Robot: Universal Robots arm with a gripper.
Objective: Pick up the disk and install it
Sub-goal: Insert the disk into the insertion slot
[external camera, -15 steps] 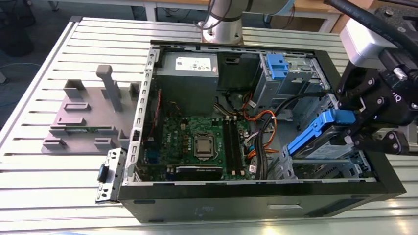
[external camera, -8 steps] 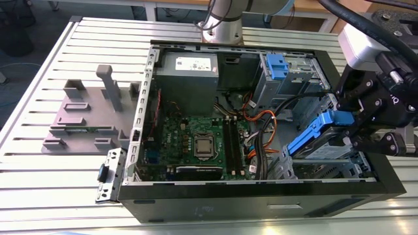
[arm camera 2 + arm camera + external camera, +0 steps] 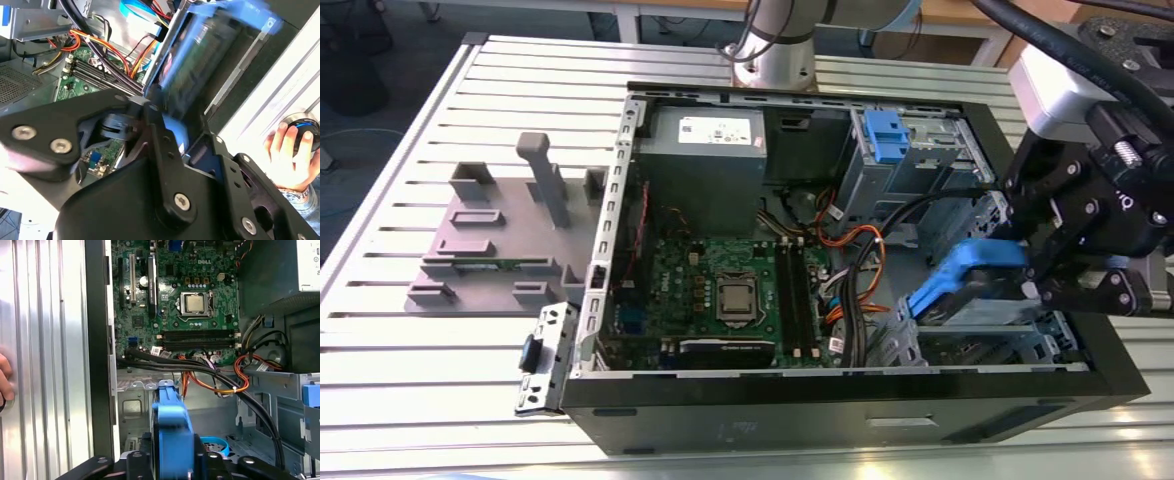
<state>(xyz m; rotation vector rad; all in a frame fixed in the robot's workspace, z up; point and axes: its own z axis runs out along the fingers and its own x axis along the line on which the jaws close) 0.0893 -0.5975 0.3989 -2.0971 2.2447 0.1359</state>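
blue-framed disk (image 3: 970, 285), green motherboard (image 3: 727, 295), black tool (image 3: 1067, 265)

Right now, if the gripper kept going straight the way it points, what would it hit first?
Probably the metal floor of the drive bay inside the case. The gripper holds the disk tilted over that corner, with cables just beyond. Depth is unclear.

disk (image 3: 970, 285): 1 | computer case (image 3: 761, 420): 1 | grey stand (image 3: 494, 235): 1
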